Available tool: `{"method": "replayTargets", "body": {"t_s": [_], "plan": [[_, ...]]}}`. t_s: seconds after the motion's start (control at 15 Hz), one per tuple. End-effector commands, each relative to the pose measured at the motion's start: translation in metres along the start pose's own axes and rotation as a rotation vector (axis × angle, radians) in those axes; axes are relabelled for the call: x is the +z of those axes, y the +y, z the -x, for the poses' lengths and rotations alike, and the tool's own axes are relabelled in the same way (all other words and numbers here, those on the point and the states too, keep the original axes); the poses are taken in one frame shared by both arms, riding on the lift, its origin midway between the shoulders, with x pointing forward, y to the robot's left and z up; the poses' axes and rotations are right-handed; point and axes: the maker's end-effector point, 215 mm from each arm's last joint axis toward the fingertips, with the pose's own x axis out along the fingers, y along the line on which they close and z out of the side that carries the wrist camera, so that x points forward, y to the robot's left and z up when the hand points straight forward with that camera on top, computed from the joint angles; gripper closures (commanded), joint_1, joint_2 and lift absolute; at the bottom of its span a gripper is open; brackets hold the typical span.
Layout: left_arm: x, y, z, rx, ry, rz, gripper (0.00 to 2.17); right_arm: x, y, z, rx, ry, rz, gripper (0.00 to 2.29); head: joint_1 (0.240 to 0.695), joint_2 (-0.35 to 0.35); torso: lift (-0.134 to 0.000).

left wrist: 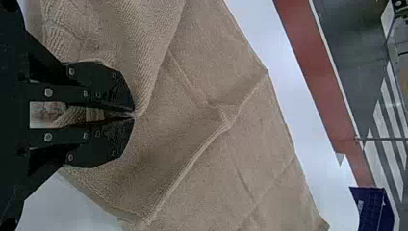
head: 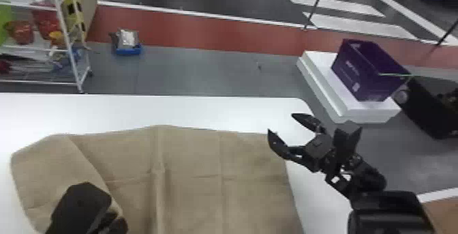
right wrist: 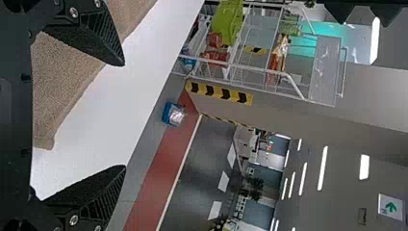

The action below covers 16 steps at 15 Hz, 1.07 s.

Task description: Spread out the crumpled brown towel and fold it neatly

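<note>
The brown towel lies broadly spread on the white table, with a raised crease down its middle and its left part turned over in a flap. My left gripper is over that flap at the lower left. In the left wrist view my left gripper is shut on the towel, pinching a gathered fold. My right gripper is at the towel's far right corner, its fingers wide apart with nothing between them. The right wrist view has my right gripper open beside the towel's edge.
The white table extends beyond the towel's far edge. Past it on the floor stand a wire shelf at the left, a blue tray, and a purple box on a white block at the right.
</note>
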Motion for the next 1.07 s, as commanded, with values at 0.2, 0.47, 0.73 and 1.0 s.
{"method": "replayTargets", "body": {"t_s": [0.2,0.47,0.73,1.0], "plan": [[0.013,0.082,0.038,0.179,-0.053,0.060,0.07,-0.003,0.000,-0.002,0.002,0.003,-0.002,0.13,0.695,-0.270,-0.122],[-0.012,0.125,0.062,0.254,-0.012,0.135,0.08,-0.005,0.001,-0.004,0.005,0.003,-0.003,0.13,0.695,-0.171,-0.122],[-0.029,0.134,0.051,0.275,0.029,0.144,0.11,-0.004,0.006,-0.007,0.016,0.000,-0.004,0.13,0.695,-0.123,-0.122],[-0.044,0.145,0.030,0.290,0.072,0.168,0.15,-0.005,0.007,-0.006,0.017,0.004,0.002,0.13,0.695,-0.096,-0.122]]}}
